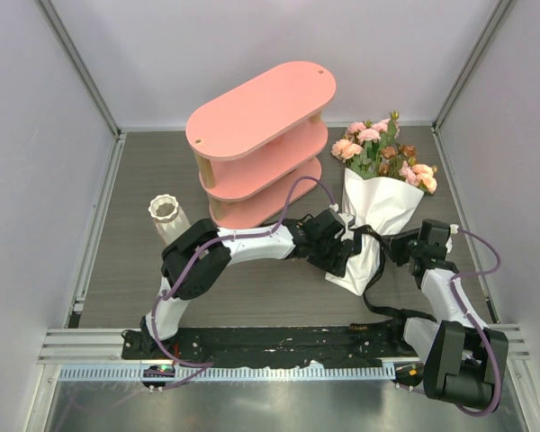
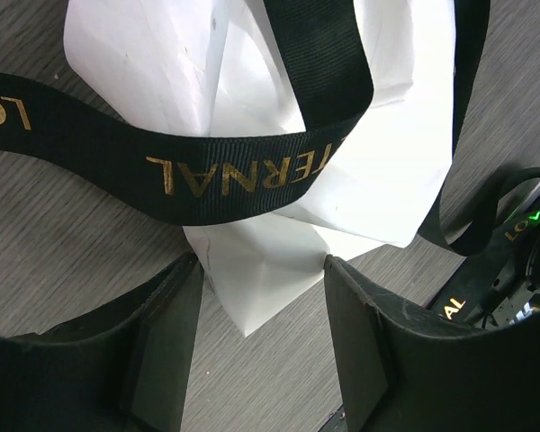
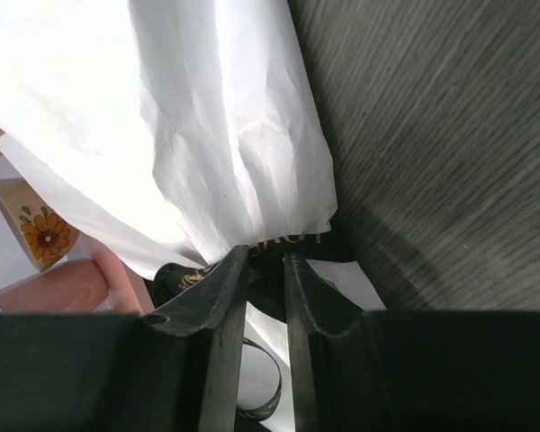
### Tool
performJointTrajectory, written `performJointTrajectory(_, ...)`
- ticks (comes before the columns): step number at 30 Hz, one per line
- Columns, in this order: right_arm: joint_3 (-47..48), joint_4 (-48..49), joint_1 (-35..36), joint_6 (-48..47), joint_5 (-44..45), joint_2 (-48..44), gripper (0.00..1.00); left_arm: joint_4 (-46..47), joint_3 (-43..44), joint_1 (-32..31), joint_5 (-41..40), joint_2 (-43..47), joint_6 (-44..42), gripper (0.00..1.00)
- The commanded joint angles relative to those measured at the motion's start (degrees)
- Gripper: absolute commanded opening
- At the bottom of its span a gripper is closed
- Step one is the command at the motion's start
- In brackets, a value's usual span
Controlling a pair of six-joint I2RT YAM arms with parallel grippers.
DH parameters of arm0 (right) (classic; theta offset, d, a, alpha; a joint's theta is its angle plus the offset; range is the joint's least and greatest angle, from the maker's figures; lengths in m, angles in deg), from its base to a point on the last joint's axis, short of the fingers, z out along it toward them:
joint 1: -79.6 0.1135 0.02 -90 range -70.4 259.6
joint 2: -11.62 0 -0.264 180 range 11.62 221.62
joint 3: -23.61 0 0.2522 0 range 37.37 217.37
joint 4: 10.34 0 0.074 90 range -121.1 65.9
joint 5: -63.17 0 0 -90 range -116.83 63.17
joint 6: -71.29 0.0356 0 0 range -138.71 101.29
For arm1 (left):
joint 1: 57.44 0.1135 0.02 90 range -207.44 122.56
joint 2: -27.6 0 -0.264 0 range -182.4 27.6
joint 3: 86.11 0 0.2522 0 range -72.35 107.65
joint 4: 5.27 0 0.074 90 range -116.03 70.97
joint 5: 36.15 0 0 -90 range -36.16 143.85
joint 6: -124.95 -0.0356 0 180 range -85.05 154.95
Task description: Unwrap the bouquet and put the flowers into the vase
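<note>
Ribbon (image 3: 268, 255), black and limp, lies between your right fingers (image 3: 264, 270) at the waist of the bouquet (image 1: 378, 211), whose light, crushable paper tip lies between your open left fingers (image 2: 261, 310).

You see a grey wood-grain tabletop (image 1: 135, 270). On it rest the pink three-tier shelf (image 1: 261, 144) at rear centre, the white ribbed vase (image 1: 168, 219) to its left, and the bouquet (image 1: 378, 211) on the right, its black ribbon (image 1: 378, 301) trailing toward the near edge.
</note>
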Motion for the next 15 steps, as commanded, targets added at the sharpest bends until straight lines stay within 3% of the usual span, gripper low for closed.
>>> performJointTrajectory(1, 2.82, 3.55, -0.43, -2.32, 2.70, -0.90, 0.31, 1.70, 0.17, -0.05, 0.70, 0.35, 0.01, 0.60)
performJointTrajectory(3, 2.64, 3.90, -0.43, -1.71, 2.26, -0.29, 0.37, 1.79, 0.17, -0.05, 0.79, 0.26, 0.01, 0.60)
performJointTrajectory(10, 2.02, 6.27, -0.43, 0.49, 1.30, 2.52, 0.39, 1.70, -0.01, -0.05, 0.96, 0.44, 0.18, 0.60)
performJointTrajectory(15, 1.59, 7.68, -0.79, 1.20, 0.50, 3.84, 0.24, 1.79, -0.18, -0.05, 0.96, 0.44, 0.10, 0.60)
